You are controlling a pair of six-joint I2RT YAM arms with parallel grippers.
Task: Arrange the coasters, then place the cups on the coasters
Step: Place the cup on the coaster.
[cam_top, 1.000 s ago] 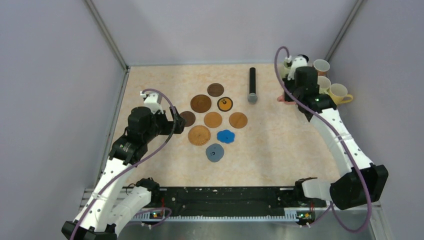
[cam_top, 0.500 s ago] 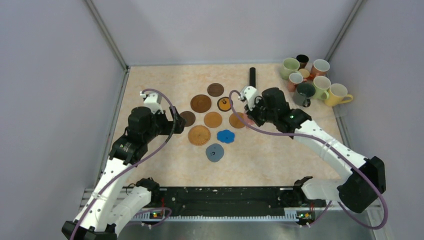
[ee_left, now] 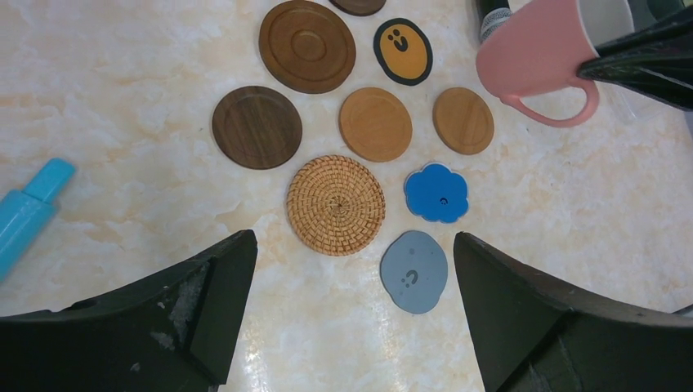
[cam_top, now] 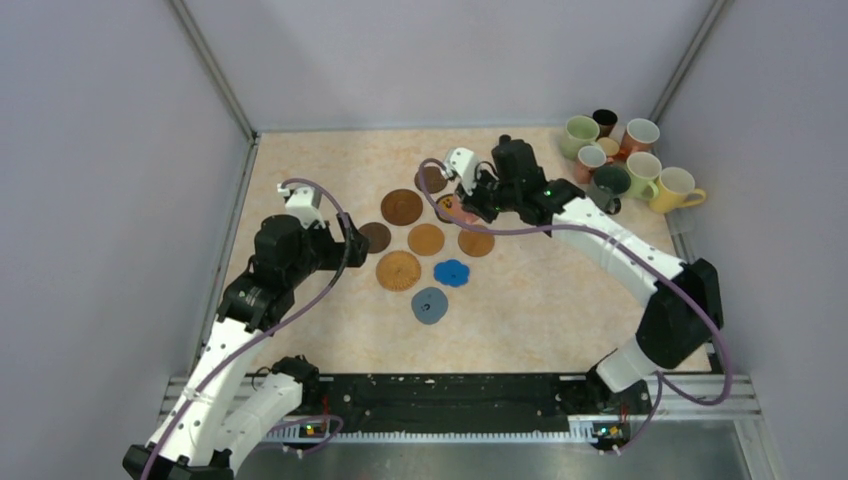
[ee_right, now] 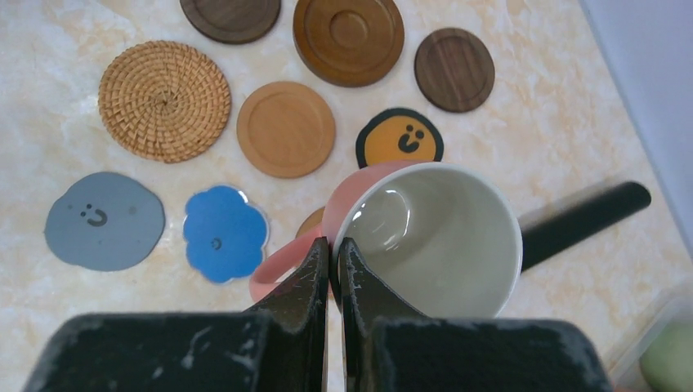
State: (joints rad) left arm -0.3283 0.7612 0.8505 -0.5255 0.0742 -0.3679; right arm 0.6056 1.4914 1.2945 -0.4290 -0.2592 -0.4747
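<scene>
From above I see nine coasters (cam_top: 426,239) lying flat in a loose cluster left of the middle of the worktop (cam_top: 560,300), none overlapping. The other cups (cam_top: 640,170) stand bunched in the far right corner, well apart from the cluster. A black cylinder (ee_right: 584,216) lies just beyond the coasters. The right arm (cam_top: 600,240) reaches across it, hiding most of it and parts of the farthest coasters from the overhead camera. The left wrist view shows a light-blue tube (ee_left: 29,212) on the worktop, left of the dark wooden coaster (ee_left: 257,126) and apart from it.

The right tool (ee_right: 333,245) is pressed almost together on the rim of a pink cup (ee_right: 433,237), one finger inside the white bowl and the other outside, beside the handle. The cup's mouth faces the right wrist camera. In that view the cup covers most of the right-hand tan coaster (ee_left: 463,120) and overlaps the edge of the black-and-orange coaster (ee_right: 400,139). I cannot tell whether its base touches anything. The blue flower coaster (ee_right: 225,233) lies uncovered just beside it.

The left tool (ee_left: 351,245) is at the left of the cluster, near the dark wooden coaster, fingers spread wide, holding nothing.
</scene>
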